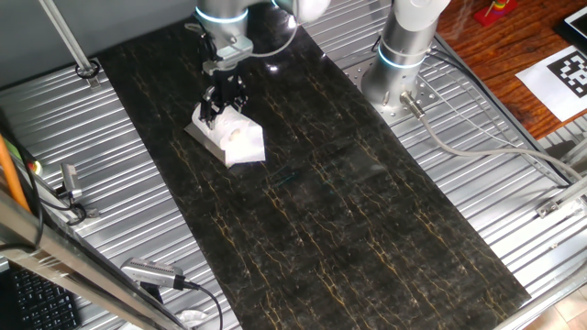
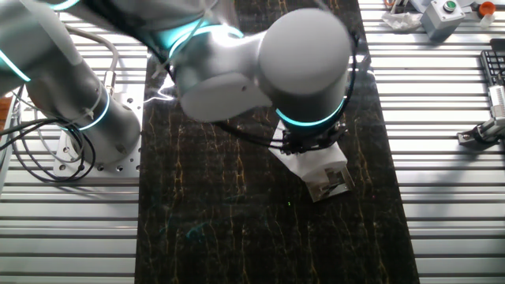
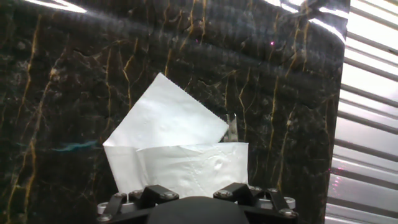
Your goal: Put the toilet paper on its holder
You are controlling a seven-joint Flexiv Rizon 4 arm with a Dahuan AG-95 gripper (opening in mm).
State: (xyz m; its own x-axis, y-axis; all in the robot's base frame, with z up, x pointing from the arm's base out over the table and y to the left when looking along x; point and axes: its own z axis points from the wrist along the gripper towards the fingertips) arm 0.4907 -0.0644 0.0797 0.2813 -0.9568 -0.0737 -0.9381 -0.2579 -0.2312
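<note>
The toilet paper (image 1: 240, 139) is sitting on the dark marbled mat (image 1: 348, 220), resting on the holder (image 1: 204, 134), whose grey plate is showing at the roll's left edge in one fixed view and beneath the paper (image 2: 316, 162) in the other, where the plate (image 2: 330, 186) is jutting out toward the camera. A loose square sheet (image 3: 165, 118) is sticking up from the roll (image 3: 186, 163) in the hand view, with a thin upright metal piece (image 3: 232, 129) showing just behind the roll's top edge. Nothing is crowding the roll; the round silver robot base (image 1: 396, 87) is standing well apart on the ribbed metal table (image 1: 110, 183). The gripper (image 1: 224, 103) is hanging straight down directly over the roll, its fingers reaching its upper side; they are standing wide apart, but whether they are gripping the paper cannot be told. The arm is bending over the mat, wrist vertical.
</note>
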